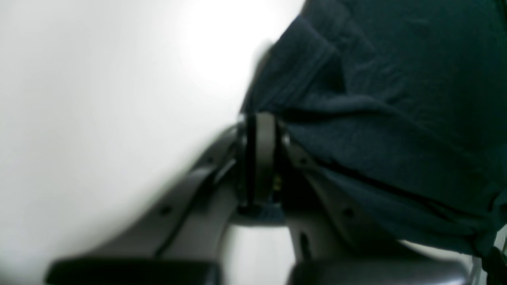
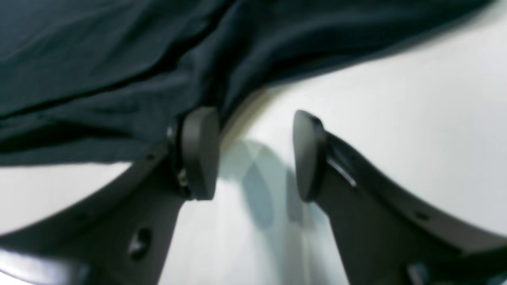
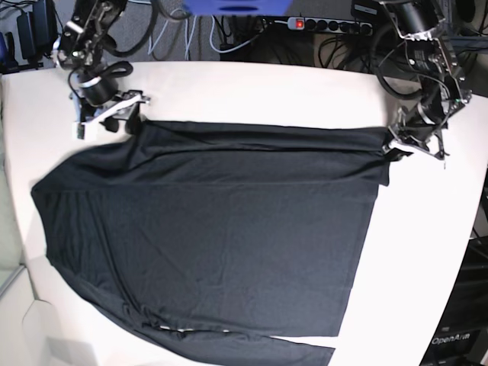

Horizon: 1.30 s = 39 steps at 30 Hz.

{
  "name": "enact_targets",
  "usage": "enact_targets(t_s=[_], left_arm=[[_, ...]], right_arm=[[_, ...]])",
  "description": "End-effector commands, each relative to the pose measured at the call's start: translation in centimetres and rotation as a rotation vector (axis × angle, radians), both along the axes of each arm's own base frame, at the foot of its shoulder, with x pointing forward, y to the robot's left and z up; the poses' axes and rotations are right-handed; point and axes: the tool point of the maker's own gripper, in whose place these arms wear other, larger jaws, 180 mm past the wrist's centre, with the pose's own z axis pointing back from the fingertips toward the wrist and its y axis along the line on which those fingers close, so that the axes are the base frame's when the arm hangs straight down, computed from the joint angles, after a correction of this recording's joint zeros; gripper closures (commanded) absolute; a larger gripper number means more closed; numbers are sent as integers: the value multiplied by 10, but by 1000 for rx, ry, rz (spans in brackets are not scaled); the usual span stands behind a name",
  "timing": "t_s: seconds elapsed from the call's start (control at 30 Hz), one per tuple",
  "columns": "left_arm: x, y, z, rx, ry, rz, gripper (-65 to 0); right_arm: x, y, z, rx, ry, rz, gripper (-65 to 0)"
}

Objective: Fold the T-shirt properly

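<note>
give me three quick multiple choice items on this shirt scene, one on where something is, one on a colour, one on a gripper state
1. Where does the left gripper sit on the T-shirt?
A. at a far corner of the cloth
B. over the middle of the cloth
C. at the near hem

2. What colour is the T-shirt?
A. red
B. white
C. black

3. How do the right gripper's fingers stand?
A. clamped on a fold
B. apart with bare table between them
C. out of sight

Answers:
1. A, the base view shows it at the cloth's far corner on that view's right.
2. C, the fabric is plain black against the white table.
3. B, the right wrist view shows white table between the two fingers, one finger against the cloth's edge.
</note>
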Motion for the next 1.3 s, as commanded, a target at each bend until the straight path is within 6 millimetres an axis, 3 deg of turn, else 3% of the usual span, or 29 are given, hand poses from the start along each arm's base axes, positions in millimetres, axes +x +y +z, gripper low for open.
enact_targets(t_s=[0.0, 0.3, 0.47, 0.63, 1.27], left_arm=[[10, 6, 13, 16, -46, 1, 0], [10, 5, 13, 15, -46, 1, 0], [10, 5, 12, 13, -46, 1, 0], [10, 5, 12, 13, -46, 1, 0], [10, 4, 12, 11, -46, 3, 0]], right_arm=[[6, 3, 9, 1, -37, 14, -314], [18, 0, 38, -51, -97, 37, -314], [20, 2, 37, -53, -67, 50, -322], [14, 3, 22, -31, -24, 50, -391], [9, 14, 12, 8, 0, 42, -391]])
